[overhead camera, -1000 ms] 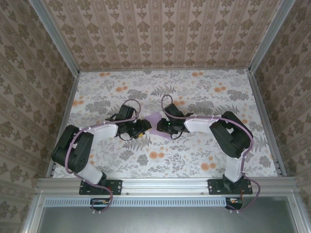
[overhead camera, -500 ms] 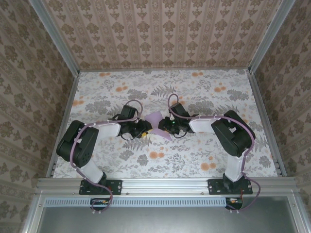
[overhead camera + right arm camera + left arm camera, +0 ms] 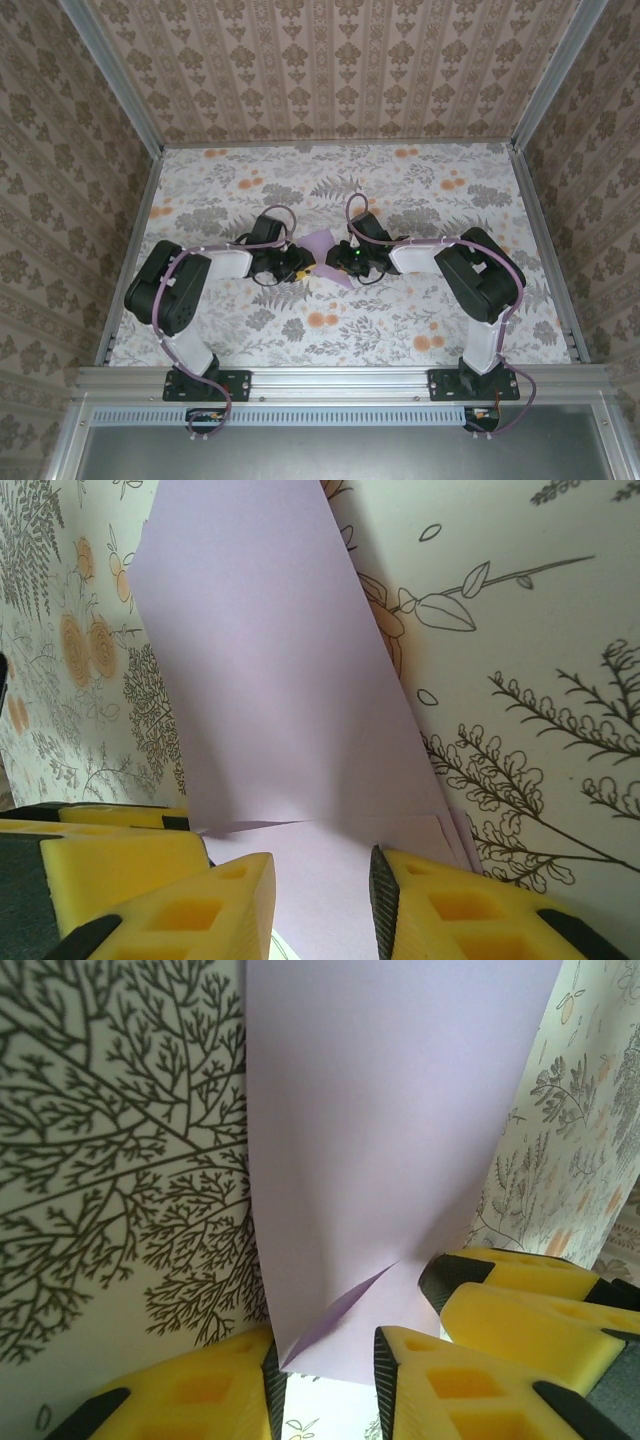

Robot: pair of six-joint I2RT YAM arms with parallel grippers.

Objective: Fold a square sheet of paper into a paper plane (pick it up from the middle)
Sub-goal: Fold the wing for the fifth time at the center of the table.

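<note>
The thin purple square sheet of paper [image 3: 318,242] sits in the middle of the flowery bench [image 3: 450,310], at 3 o'clock from the left jaws and 9 o'clock from the right jaws, both half open with its edges between them.

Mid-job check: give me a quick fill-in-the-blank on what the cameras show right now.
1. The square sheet of paper sits between the left pincer and the ___ pincer.
2. The pincers' fingers are ___ in colour.
3. The tabletop carries a ___ pattern.
Missing words: right; yellow; floral.
</note>
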